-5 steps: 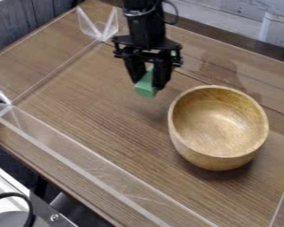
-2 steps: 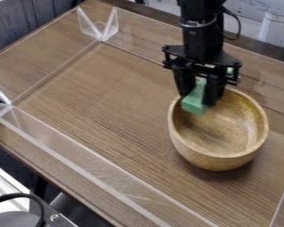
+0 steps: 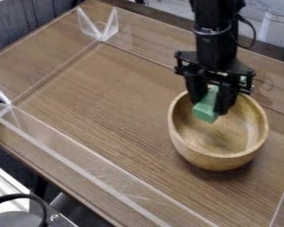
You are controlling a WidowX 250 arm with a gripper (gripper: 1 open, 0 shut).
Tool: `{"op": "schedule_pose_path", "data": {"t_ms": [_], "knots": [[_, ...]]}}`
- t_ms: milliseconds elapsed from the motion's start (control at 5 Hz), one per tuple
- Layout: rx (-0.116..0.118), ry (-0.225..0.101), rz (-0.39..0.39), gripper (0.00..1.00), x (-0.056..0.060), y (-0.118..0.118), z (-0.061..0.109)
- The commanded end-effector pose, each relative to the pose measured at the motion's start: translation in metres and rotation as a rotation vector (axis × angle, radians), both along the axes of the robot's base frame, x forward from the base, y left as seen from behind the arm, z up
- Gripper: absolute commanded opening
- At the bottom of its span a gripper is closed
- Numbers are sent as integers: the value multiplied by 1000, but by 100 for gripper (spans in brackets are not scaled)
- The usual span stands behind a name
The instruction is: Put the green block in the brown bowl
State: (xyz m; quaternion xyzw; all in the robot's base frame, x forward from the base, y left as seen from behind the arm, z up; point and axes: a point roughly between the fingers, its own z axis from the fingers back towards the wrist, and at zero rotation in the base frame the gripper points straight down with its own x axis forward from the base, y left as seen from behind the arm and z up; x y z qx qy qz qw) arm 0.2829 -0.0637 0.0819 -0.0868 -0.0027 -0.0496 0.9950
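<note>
In the single camera view, one black robot arm is reaching down from the top of the frame at right of centre, its gripper (image 3: 211,92) pointing straight down. The two dark fingers (image 3: 193,89) are pinching one green block (image 3: 208,105) between them, holding it upright by its upper part, with its lower end showing below the fingertips. The block is hanging in the air above the hollow of one brown bowl (image 3: 219,152), over the bowl's upper left part, near the back rim. Whether its lower end is clear of the bowl's inner wall or just touching it cannot be told from this angle.

The bowl, round and light-brown with thick walls and visible grain, is sitting upright in the right half of the frame on one dark wood-grain table (image 3: 97,97). Its hollow is holding nothing but the block's shadow. One low clear plastic wall (image 3: 61,146) is running around the table's edge, with a taped corner showing at upper left and another at the left edge.
</note>
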Motion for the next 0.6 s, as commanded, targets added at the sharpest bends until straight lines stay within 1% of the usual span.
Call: {"op": "schedule_pose_path", "data": {"t_ms": [0,400], "knots": [[-4,-36,-10,0,6,-5,5],[4,-18,-28,0,6,-11,-7]]}}
